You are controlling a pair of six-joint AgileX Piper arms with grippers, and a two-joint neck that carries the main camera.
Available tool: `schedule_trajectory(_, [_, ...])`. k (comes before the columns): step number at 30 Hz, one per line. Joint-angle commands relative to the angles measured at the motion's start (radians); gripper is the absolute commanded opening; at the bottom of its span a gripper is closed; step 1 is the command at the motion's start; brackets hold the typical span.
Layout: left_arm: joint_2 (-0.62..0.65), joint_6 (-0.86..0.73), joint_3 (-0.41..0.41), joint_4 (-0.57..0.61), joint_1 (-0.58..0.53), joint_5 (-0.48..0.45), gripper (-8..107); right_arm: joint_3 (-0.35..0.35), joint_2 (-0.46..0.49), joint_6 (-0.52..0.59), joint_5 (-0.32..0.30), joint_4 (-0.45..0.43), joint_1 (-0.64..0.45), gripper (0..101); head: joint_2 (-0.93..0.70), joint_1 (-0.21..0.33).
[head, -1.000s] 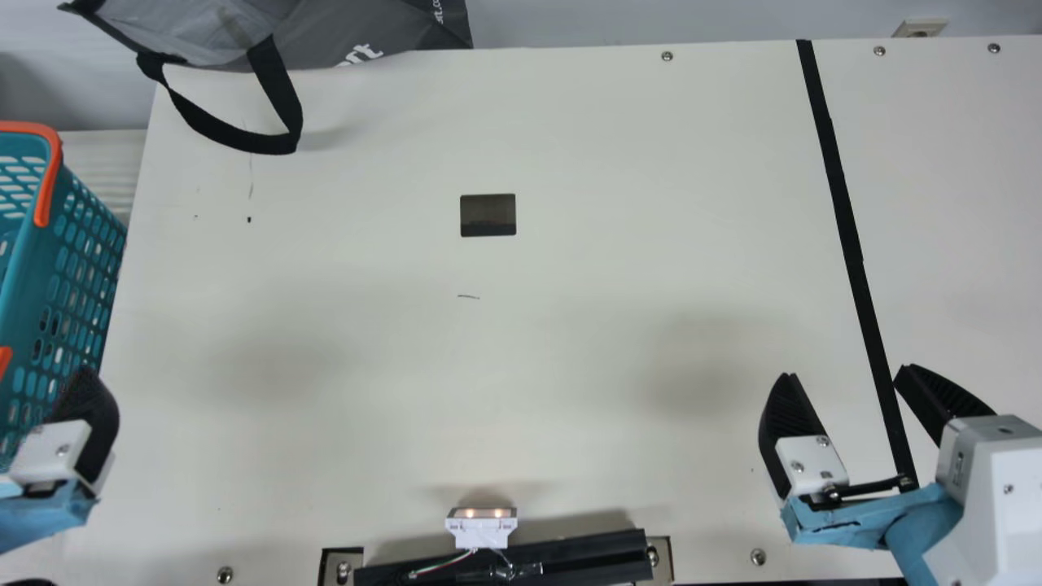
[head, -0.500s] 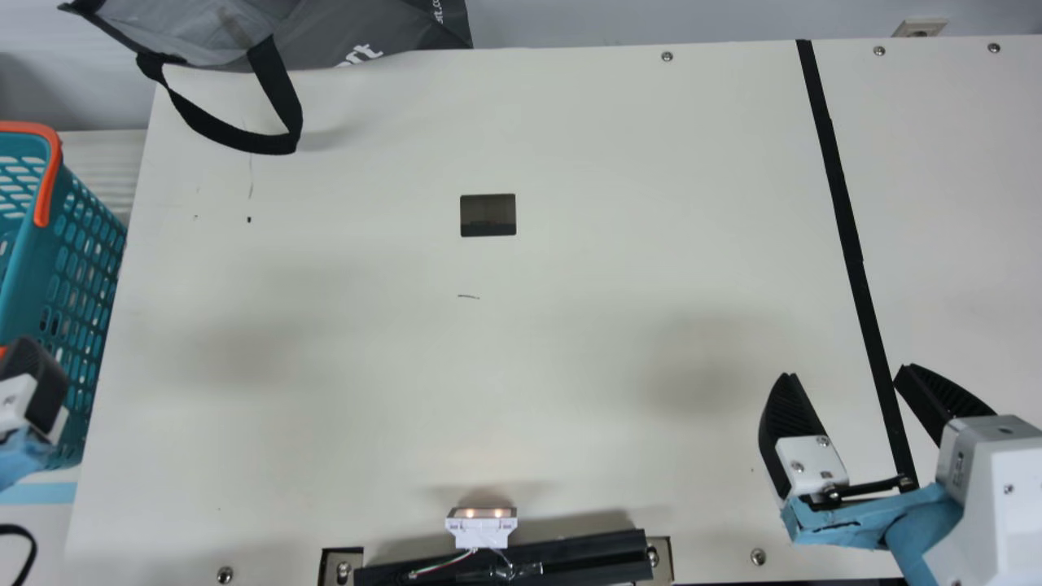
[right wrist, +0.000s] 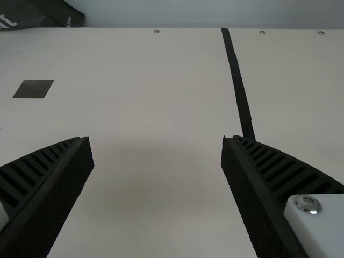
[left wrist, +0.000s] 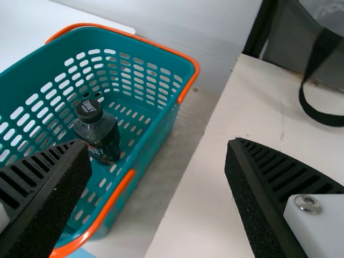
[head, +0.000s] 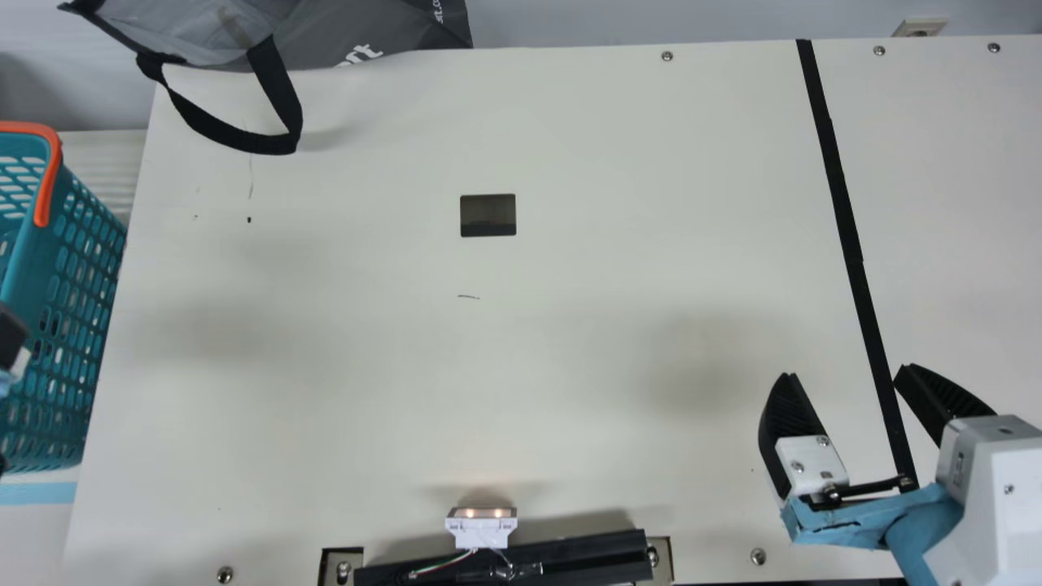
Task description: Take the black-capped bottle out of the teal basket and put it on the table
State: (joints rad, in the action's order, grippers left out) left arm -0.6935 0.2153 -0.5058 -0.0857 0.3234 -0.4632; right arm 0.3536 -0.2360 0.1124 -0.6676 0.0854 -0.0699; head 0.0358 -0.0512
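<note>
Extraction's not done: black-capped bottle stands in teal basket, left of the surface. Our left claw is released, empty, by the basket; right claw too, near right. We've grasp, lift, set-down left.

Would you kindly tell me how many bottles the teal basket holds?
1: the black-capped bottle, standing inside the teal basket. The left tool covers part of it; more may be hidden.
</note>
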Motion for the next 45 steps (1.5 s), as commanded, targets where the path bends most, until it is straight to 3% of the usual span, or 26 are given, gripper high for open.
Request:
schedule_trajectory(1, [-0.044, -0.054, -0.007, 0.047, 0.043, 0.024, 107, 0.0, 0.0, 0.0, 0.0, 0.0, 0.0, 91, -0.008, 0.004])
schedule_trajectory(13, [-0.227, -0.331, -0.084, 0.283, 0.225, 0.096, 107, 0.0, 0.0, 0.0, 0.0, 0.0, 0.0, 91, -0.008, 0.004])
schedule_trajectory(26, [-0.382, -0.655, -0.169, 0.526, 0.392, 0.073, 107, 0.0, 0.0, 0.0, 0.0, 0.0, 0.0, 91, -0.008, 0.004])
schedule_trajectory(45, [-0.609, -0.958, -0.256, 0.738, 0.563, 0.058, 107, 0.0, 0.0, 0.0, -0.002, 0.0, 0.0, 91, -0.008, 0.004])
